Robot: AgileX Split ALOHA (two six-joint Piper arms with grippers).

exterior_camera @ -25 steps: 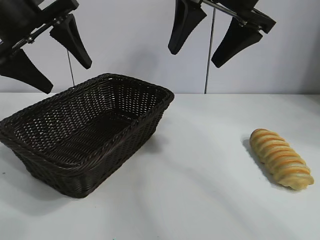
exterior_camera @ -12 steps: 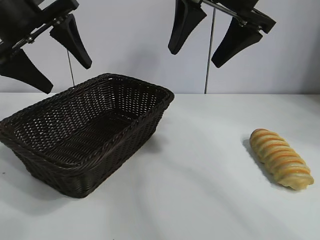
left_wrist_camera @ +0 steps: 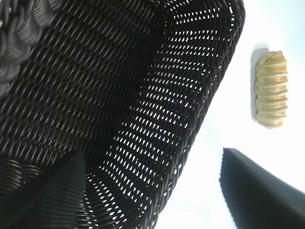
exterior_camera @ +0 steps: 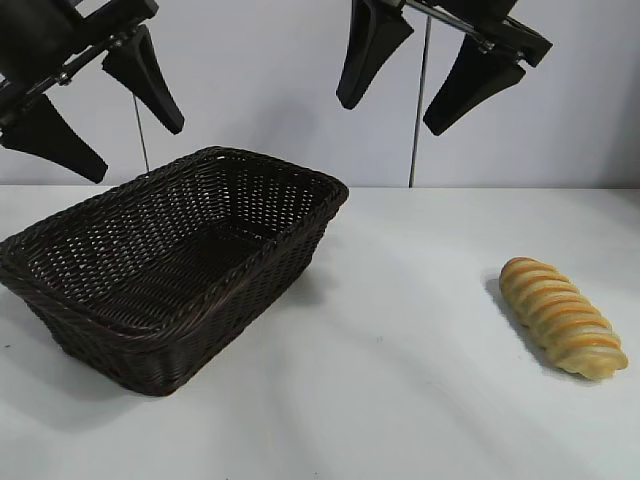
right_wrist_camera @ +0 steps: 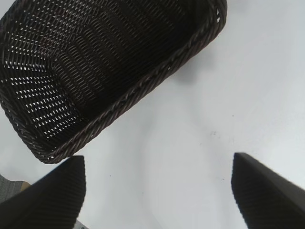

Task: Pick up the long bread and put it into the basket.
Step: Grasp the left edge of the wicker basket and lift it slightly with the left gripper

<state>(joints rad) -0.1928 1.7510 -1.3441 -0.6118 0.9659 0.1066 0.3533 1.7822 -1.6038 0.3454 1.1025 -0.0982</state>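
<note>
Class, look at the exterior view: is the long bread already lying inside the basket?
No, the long bread lies on the table, apart from the basket.

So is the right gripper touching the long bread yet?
Apart. The exterior view shows the right gripper open high above the table, with clear space down to the long bread.

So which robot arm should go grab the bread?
Probably the right. The right gripper hangs open on the side nearer the long bread, which lies on the table at the right. The left gripper, also open, hovers above the basket, far from the loaf.
</note>
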